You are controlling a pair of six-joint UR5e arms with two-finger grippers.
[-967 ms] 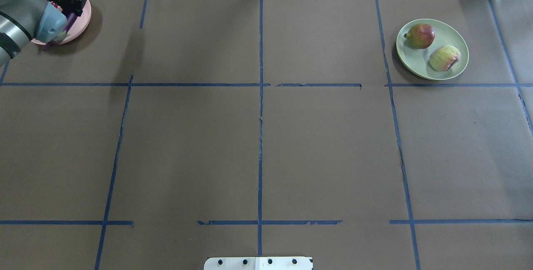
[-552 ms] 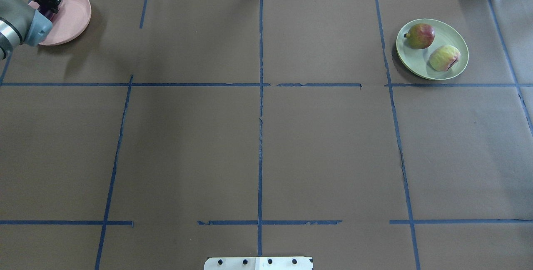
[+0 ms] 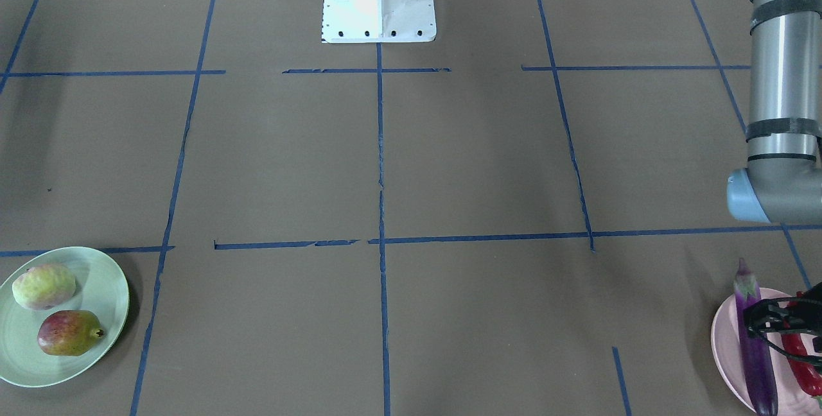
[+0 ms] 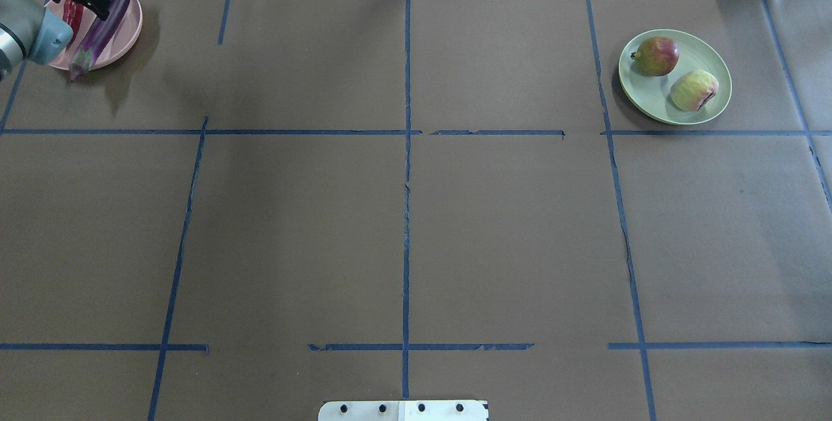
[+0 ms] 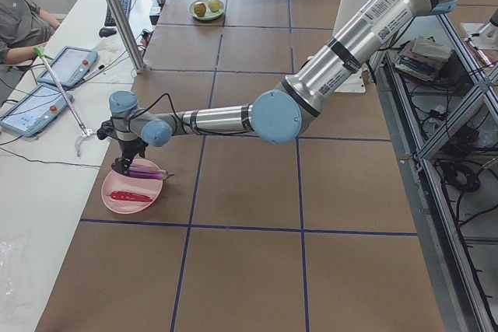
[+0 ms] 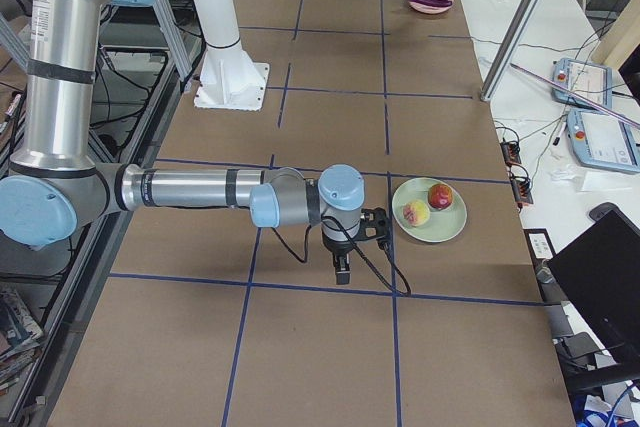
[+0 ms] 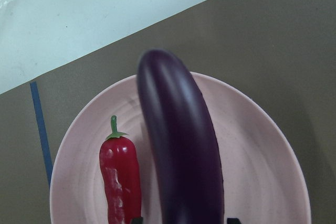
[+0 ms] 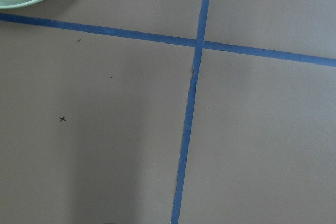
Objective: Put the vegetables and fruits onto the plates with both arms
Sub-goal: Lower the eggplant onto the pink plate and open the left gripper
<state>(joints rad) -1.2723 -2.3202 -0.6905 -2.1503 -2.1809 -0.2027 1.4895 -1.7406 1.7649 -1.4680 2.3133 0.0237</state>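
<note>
Currently the left pincer (image 7: 184,219) is hanging spread astride the eggplant (image 7: 181,150), which is lying beside the chili (image 7: 122,174) on the pink plate (image 7: 262,150) beneath; the right pincer is hanging open above the table.

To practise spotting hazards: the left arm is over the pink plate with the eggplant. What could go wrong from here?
The eggplant lies with its stem end past the rim of the pink plate, so it might roll off. The left gripper straddles it beside the chili; a skewed lift might knock either.
</note>
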